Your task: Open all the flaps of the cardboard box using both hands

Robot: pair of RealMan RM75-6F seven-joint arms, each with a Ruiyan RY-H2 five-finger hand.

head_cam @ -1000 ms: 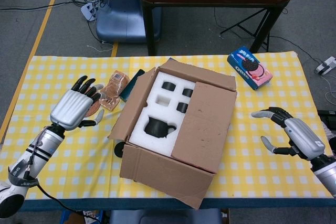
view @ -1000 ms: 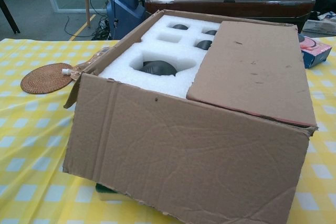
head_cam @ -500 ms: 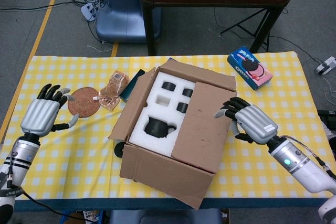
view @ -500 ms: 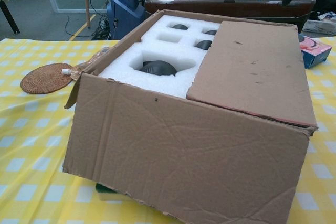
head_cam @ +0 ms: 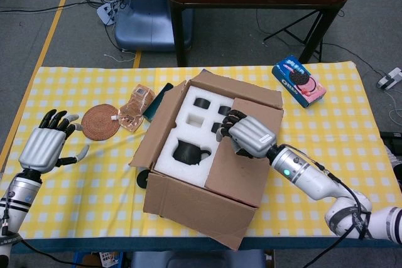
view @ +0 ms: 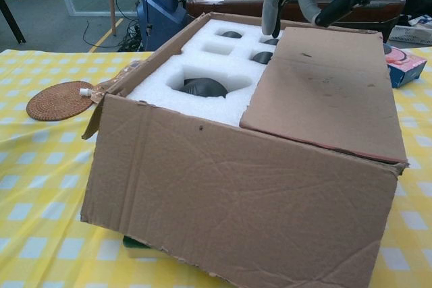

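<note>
A creased brown cardboard box [head_cam: 201, 174] with white foam inside sits mid-surface on yellow checked cloth [head_cam: 326, 155], its right flap [head_cam: 242, 155] still closed under the right hand [head_cam: 248, 135], fingers curled at its edge, grip unclear; left hand [head_cam: 45, 145] spread, released.

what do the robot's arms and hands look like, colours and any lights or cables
Both hands, left hand and right hand, have silver-grey ribbed metal backs with black fingers and pale grey tips. The forearms are glossy white and silver cylinders; the right one shows a small green light, and thin black cables run along both.
</note>
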